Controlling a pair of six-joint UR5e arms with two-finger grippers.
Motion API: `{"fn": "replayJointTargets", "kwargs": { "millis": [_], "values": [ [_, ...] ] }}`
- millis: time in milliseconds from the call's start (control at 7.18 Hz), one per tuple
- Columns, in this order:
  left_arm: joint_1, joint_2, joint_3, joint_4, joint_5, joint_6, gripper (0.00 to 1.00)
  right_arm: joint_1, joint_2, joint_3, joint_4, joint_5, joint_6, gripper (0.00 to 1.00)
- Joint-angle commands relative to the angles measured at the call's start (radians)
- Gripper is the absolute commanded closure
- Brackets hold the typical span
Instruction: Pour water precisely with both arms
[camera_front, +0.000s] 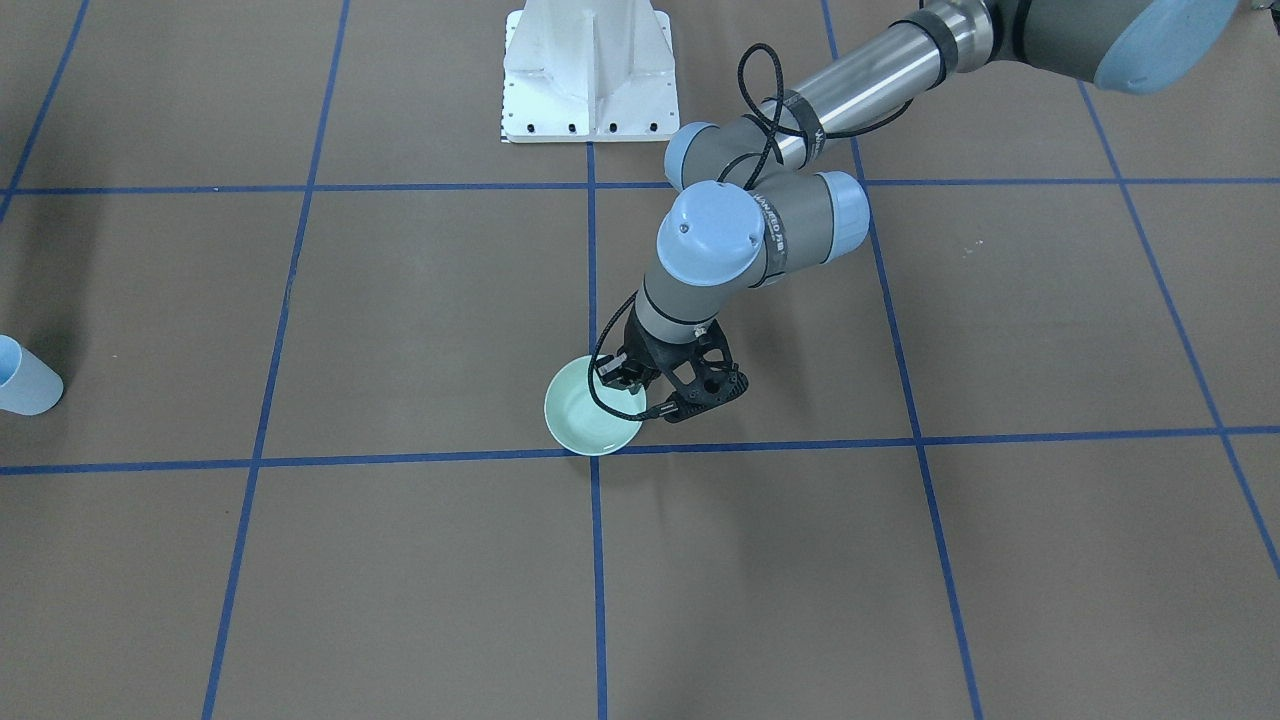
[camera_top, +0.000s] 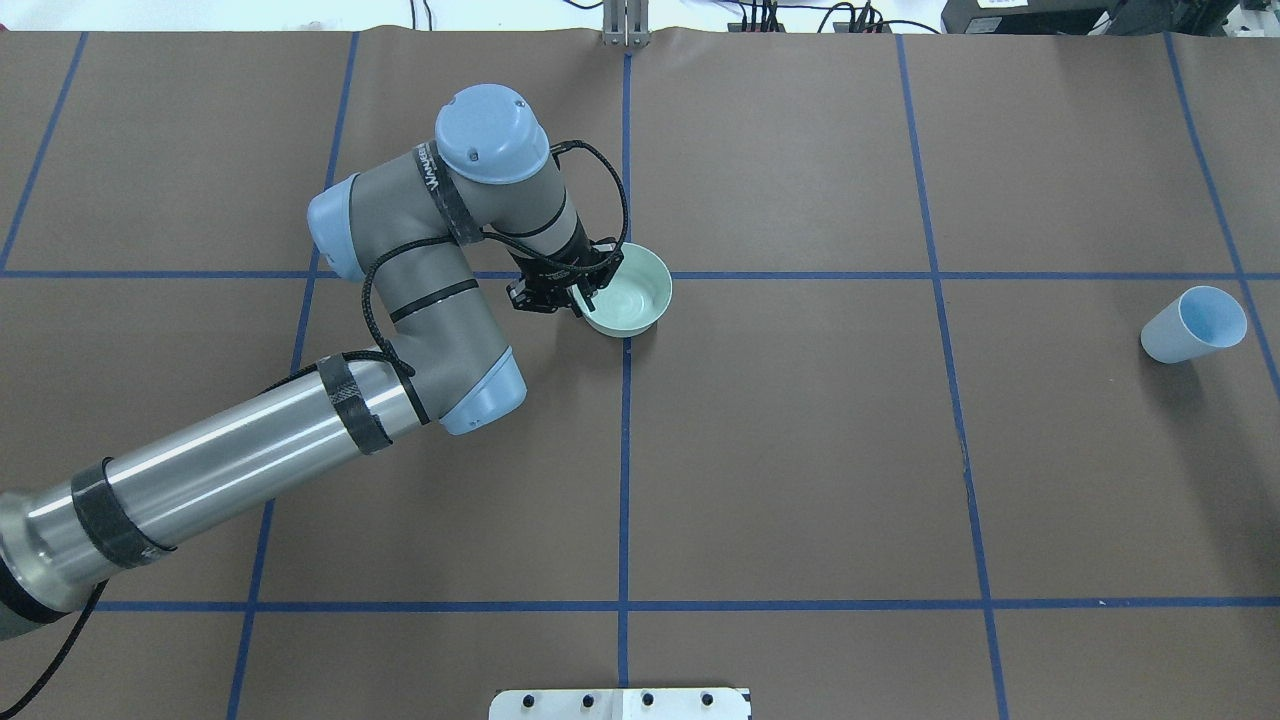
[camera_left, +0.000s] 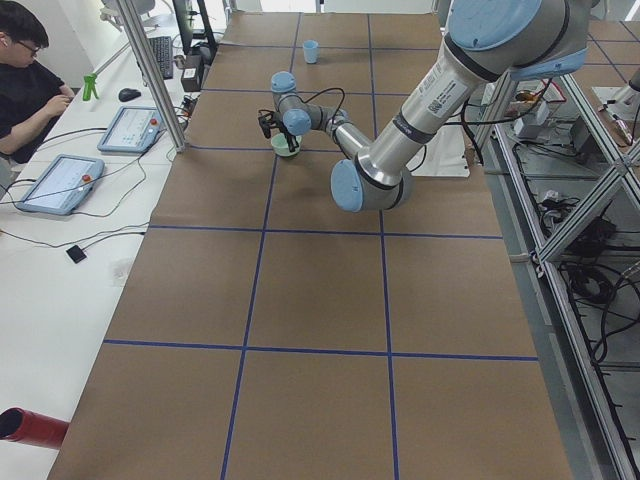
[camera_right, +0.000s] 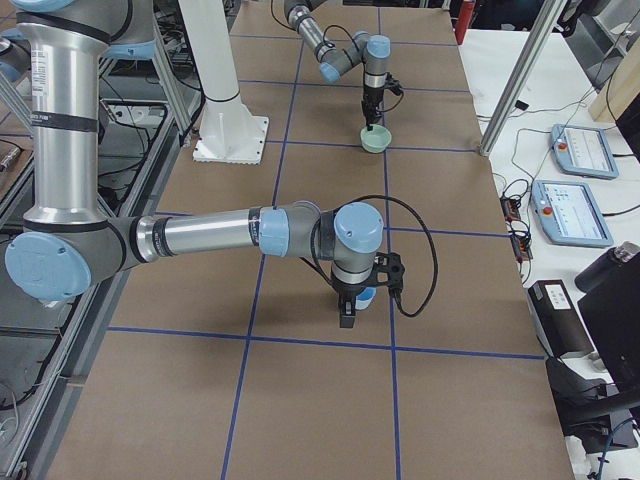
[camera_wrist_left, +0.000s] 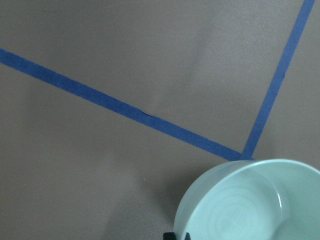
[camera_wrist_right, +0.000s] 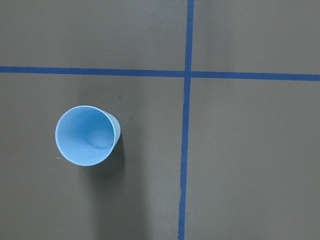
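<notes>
Water (camera_wrist_right: 92, 145): only faint glints inside blue cup (camera_wrist_right: 86, 135), on worktop (camera_top: 800, 450) at robot's R end. Your L claw (camera_top: 584, 304) looks pinched on mint bowl (camera_top: 635, 295) rim, mid-worktop. R claw (camera_right: 346, 318) sits above cup; it's fully open.

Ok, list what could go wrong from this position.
1. The left gripper is at one side of the rim of the mint-green bowl. A one-sided hold there could let the bowl tilt or slip when it is lifted.
2. The blue cup lies off-centre in the right wrist view, so the right gripper might knock it over if it descends straight.
</notes>
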Motion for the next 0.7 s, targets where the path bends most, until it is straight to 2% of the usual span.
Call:
{"fn": "replayJointTargets", "kwargs": {
  "millis": [0, 279, 418, 557],
  "values": [
    [0.001, -0.001, 0.003, -0.011, 0.021, 0.005, 0.00, 0.000, 0.003, 0.000, 0.000, 0.001, -0.001, 0.00],
    [-0.069, 0.002, -0.079, -0.002, 0.018, 0.005, 0.00, 0.011, 0.025, 0.027, 0.000, 0.004, 0.001, 0.00],
    [-0.109, 0.009, -0.166, 0.065, 0.013, 0.006, 0.00, 0.026, 0.053, 0.079, 0.000, -0.003, -0.004, 0.00],
    [-0.134, 0.009, -0.252, 0.191, 0.012, 0.032, 0.00, 0.026, 0.135, 0.068, -0.009, -0.066, -0.005, 0.00]
  ]
}}
